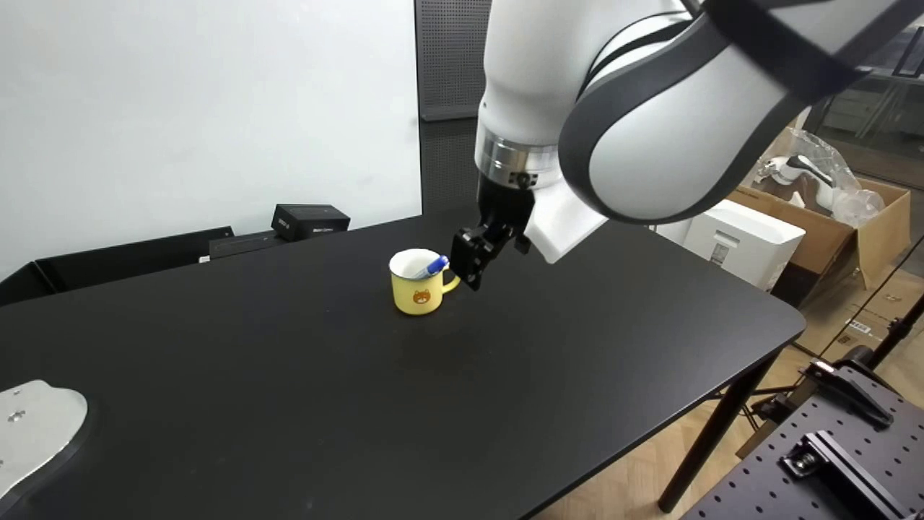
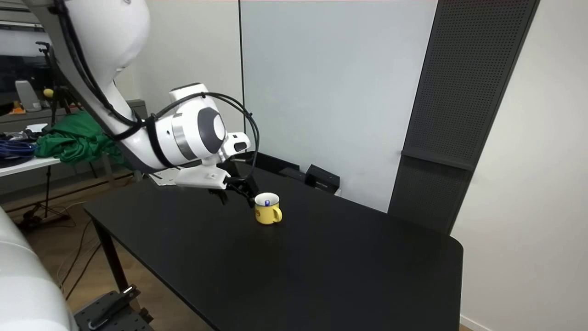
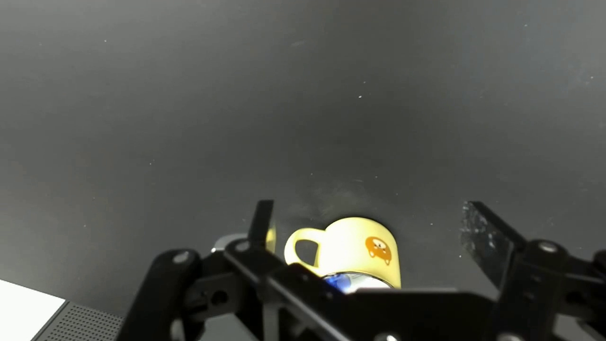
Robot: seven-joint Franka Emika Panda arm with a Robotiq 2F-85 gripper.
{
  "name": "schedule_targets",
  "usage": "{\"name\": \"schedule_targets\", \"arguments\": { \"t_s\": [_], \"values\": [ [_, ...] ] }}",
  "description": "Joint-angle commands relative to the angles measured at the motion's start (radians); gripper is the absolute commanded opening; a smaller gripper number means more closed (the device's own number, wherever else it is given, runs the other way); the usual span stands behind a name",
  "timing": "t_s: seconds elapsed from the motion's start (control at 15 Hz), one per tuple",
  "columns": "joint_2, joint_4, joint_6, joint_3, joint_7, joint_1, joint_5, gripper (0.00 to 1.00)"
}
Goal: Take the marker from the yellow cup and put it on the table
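The yellow cup (image 1: 417, 295) stands upright on the black table (image 1: 289, 404); it also shows in an exterior view (image 2: 265, 216) and in the wrist view (image 3: 352, 248). The marker (image 1: 437, 265) leans inside the cup with its blue end at the rim; the blue end also shows in an exterior view (image 2: 267, 202) and in the wrist view (image 3: 337, 282). Its lower part is hidden in the cup. My gripper (image 1: 497, 263) is open and empty, above the table and close to the cup. In the wrist view the cup appears between the spread fingers (image 3: 369, 222), partly covered by the gripper body.
Black boxes (image 1: 312, 221) stand along the table's back edge by the white wall. A silver plate (image 1: 36, 426) lies at the table's near left in an exterior view. A white bin (image 1: 743, 242) and cardboard boxes (image 1: 877, 217) stand beyond the table's edge.
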Motion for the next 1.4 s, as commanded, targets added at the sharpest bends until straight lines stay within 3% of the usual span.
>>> {"name": "schedule_targets", "arguments": {
  "t_s": [0.0,0.13,0.2,0.47,0.73,0.8,0.87,1.13,1.33],
  "values": [
    [0.152,0.132,-0.056,0.034,0.22,-0.023,-0.173,1.0],
    [0.212,0.188,-0.069,0.02,0.282,-0.006,-0.219,1.0],
    [0.136,0.105,-0.032,0.02,0.195,-0.01,-0.166,1.0],
    [0.208,0.167,-0.045,0.019,0.231,-0.01,-0.193,1.0],
    [0.309,0.27,-0.11,0.024,0.175,-0.009,-0.143,1.0],
    [0.338,0.299,-0.127,0.031,0.14,-0.012,-0.112,1.0],
    [0.359,0.323,-0.143,-0.063,0.056,0.089,-0.024,1.0],
    [0.484,0.466,-0.231,-0.078,-0.247,0.131,0.268,1.0],
    [0.518,0.554,-0.311,-0.106,-0.341,0.166,0.346,1.0]
  ]
}}
